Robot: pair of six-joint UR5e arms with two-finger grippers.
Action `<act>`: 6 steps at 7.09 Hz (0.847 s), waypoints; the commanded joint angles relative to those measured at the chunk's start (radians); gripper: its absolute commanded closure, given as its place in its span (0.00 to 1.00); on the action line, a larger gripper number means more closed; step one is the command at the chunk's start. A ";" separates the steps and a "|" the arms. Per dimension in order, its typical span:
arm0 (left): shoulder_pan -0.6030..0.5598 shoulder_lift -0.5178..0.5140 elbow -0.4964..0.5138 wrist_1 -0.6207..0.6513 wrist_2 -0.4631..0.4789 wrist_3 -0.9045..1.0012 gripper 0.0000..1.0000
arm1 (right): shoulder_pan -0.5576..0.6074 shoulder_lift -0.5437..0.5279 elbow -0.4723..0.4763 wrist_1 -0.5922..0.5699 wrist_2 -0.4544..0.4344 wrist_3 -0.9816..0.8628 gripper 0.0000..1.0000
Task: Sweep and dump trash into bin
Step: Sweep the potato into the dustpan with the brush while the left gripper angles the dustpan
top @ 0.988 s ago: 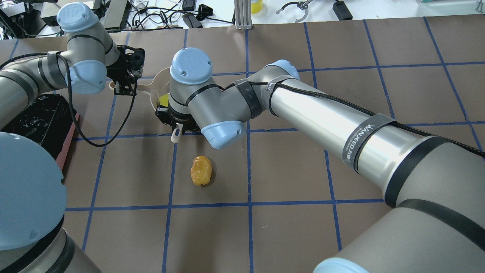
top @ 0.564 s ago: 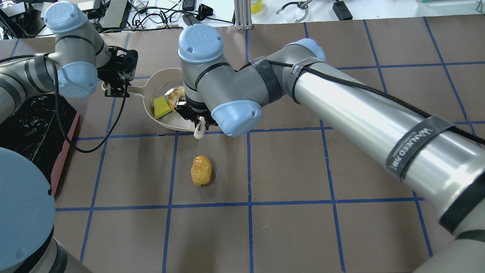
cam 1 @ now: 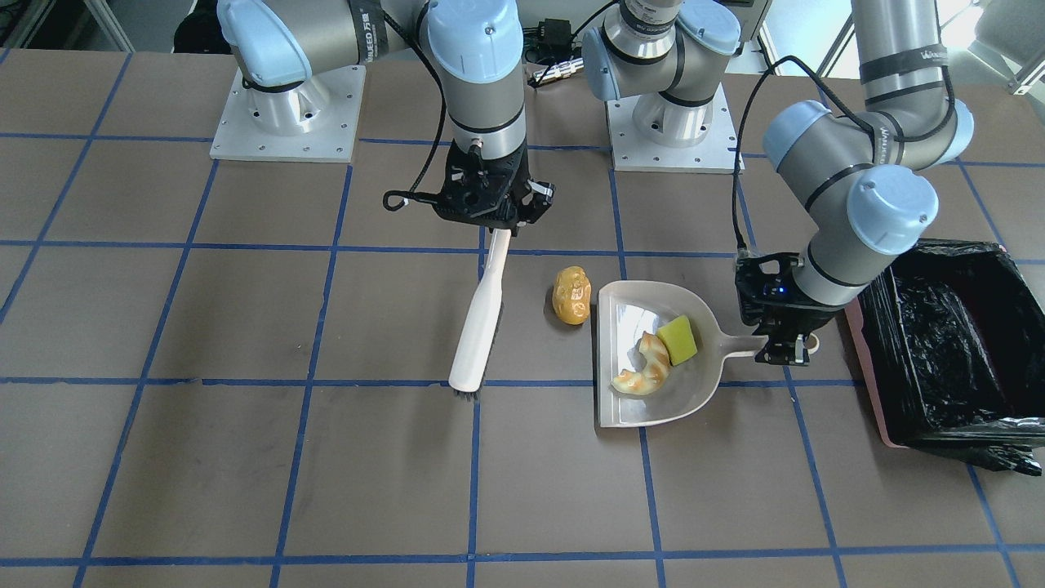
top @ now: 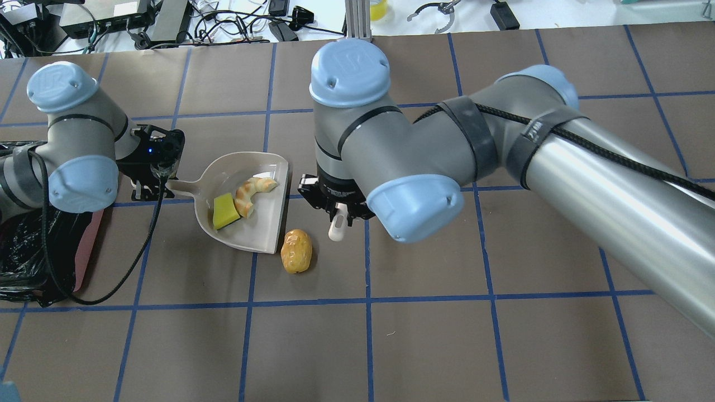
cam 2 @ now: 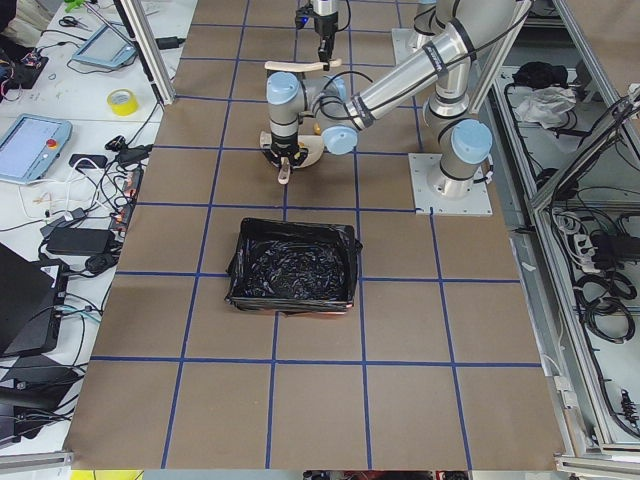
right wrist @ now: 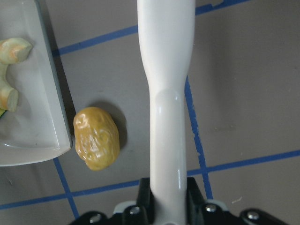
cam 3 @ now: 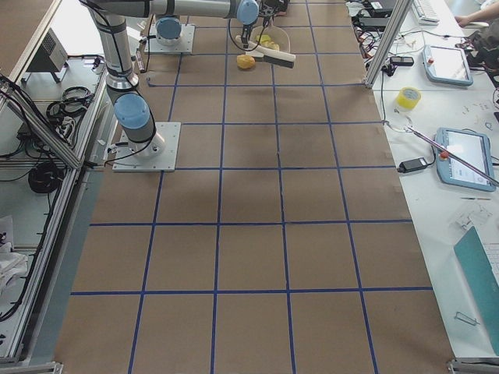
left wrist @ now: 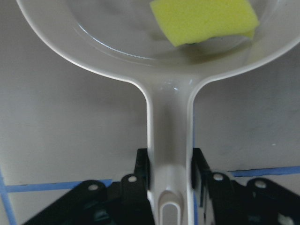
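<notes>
Overhead exterior shows the bin (top: 33, 262) just outboard of the left gripper (cam 1: 784, 349), on its side away from the other arm. That gripper's jaws are clamped on the handle of the beige dustpan (top: 262, 223), whose bowl reaches from it toward the right gripper (top: 337, 207). Inside the pan, the yellow-green sponge wedge (top: 225, 211) lies nearer the left gripper, with the croissant (top: 251, 195) just past it. The potato piece (top: 296, 251) sits on the table just beside the pan's open lip, between that lip and the right gripper. The right gripper is closed around the white brush (cam 1: 482, 318), which extends away from the robot.
</notes>
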 commanded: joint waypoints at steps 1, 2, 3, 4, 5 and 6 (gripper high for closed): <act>0.031 0.074 -0.170 0.130 0.000 0.010 1.00 | 0.063 -0.146 0.186 -0.078 0.021 0.083 1.00; 0.046 0.084 -0.183 0.138 0.000 0.019 1.00 | 0.129 -0.122 0.204 -0.158 0.022 0.124 1.00; 0.048 0.098 -0.191 0.137 0.001 0.026 1.00 | 0.167 -0.059 0.203 -0.196 0.018 0.155 1.00; 0.042 0.109 -0.206 0.135 0.003 0.024 1.00 | 0.206 -0.022 0.205 -0.245 0.008 0.176 1.00; 0.043 0.112 -0.211 0.135 0.001 0.025 1.00 | 0.214 0.004 0.203 -0.273 0.021 0.176 1.00; 0.040 0.115 -0.212 0.135 0.004 0.025 1.00 | 0.229 0.038 0.203 -0.302 0.021 0.179 1.00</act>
